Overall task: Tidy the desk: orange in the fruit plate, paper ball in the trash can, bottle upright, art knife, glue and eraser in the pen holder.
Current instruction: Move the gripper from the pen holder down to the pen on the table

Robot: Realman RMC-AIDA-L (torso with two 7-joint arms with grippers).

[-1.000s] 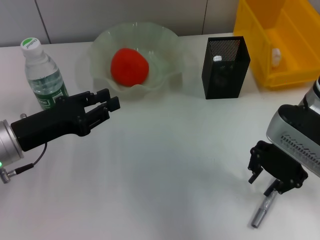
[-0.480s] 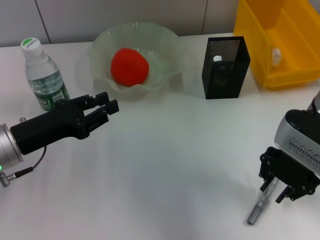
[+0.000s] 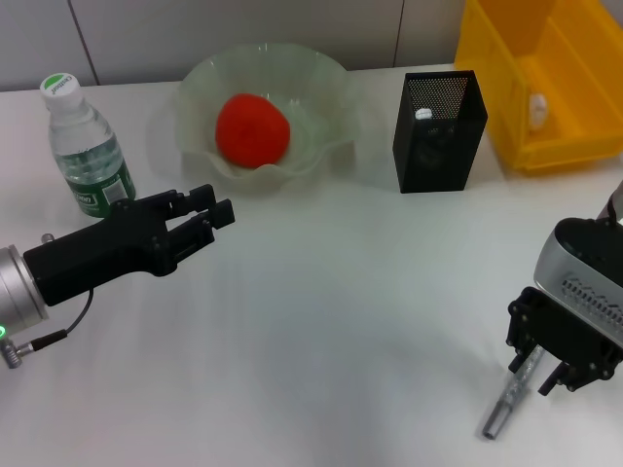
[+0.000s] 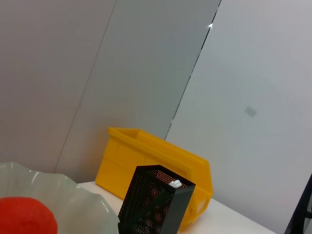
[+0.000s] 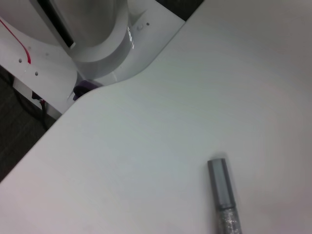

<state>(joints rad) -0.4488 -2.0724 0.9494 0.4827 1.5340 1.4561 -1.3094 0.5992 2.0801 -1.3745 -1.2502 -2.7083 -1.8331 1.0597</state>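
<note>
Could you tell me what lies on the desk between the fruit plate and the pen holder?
Nothing: in the head view, only bare desk separates the fruit plate from the pen holder.

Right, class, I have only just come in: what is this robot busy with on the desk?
It is tidying the desk. The right gripper is down at a small silver tool lying on the near right of the desk, its fingers either side of it. The left gripper hovers open, empty, beside the upright bottle. The orange sits in the glass bowl. The black mesh holder stands beside the yellow bin.
</note>
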